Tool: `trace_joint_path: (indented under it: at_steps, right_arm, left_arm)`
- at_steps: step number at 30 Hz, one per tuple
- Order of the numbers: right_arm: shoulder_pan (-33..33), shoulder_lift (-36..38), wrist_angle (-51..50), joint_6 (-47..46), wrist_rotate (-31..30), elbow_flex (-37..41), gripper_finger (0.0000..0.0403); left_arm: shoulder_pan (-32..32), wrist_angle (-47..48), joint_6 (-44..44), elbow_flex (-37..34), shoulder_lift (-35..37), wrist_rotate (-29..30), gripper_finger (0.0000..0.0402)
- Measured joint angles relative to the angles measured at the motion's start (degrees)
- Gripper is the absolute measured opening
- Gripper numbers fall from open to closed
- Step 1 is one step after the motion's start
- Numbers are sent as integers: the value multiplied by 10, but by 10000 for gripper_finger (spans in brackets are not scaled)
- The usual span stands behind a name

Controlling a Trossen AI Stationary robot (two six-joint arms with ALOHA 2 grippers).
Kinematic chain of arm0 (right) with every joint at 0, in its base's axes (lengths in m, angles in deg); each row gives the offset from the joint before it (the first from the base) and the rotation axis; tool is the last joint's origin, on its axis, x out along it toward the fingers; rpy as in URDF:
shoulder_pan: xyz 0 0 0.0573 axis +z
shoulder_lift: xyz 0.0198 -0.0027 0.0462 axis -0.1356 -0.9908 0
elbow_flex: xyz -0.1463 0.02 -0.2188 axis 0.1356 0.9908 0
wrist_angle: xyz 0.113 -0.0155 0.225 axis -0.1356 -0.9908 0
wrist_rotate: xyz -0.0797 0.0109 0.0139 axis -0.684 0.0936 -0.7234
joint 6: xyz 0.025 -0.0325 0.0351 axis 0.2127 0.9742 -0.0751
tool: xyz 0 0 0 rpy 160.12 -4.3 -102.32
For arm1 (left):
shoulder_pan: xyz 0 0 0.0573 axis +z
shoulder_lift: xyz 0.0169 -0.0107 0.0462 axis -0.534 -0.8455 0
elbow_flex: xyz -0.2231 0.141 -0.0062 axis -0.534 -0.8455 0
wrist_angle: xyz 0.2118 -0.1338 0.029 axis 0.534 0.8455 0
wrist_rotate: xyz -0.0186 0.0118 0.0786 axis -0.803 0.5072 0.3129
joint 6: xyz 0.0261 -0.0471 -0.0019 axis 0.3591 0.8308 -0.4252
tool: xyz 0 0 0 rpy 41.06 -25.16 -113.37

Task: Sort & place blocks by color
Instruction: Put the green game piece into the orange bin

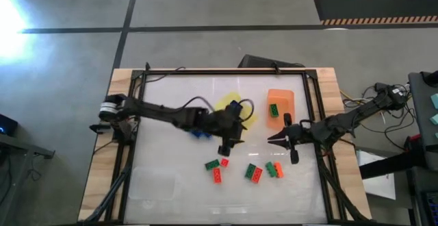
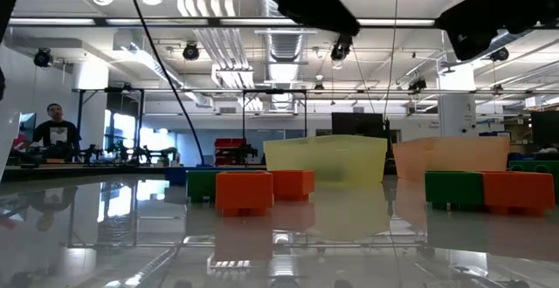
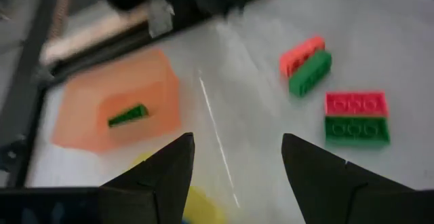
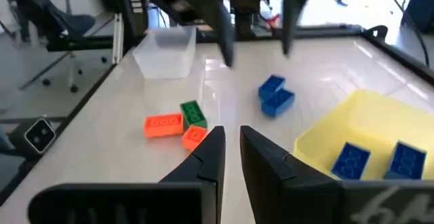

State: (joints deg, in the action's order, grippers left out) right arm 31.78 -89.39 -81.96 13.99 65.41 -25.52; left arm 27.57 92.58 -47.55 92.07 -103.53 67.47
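- Left gripper (image 1: pixel 227 146) — jaws open, empty — hangs just beside the yellow tray (image 1: pixel 231 103).
- Right gripper (image 1: pixel 275 138) — jaws closed, empty.
- Blocks (image 1: pixel 254 172) lie loose near the yellow tray; blue ones (image 4: pixel 377 160) inside it.

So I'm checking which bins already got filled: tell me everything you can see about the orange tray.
The orange tray is a small, translucent, plastic-looking bin with rounded corners and raised walls, open at the top. It sits upright on the white table, toward the far right, beside the yellow tray without clearly touching it. Inside lies one green block, tilted. Neither gripper touches the tray; the right gripper waits nearer than it.
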Motion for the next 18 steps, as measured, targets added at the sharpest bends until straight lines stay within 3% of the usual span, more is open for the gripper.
trace_joint_path:
  at_steps: [9, 18]
  right_arm:
    - [0, -74, -19, -105, -27, -35, 36]
    - [0, -188, -206, -233, -5, -140, 36]
  left_arm:
    - [-45, -143, 76, -136, 83, 66, 207]
    - [-48, -279, 112, -245, 129, 70, 207]
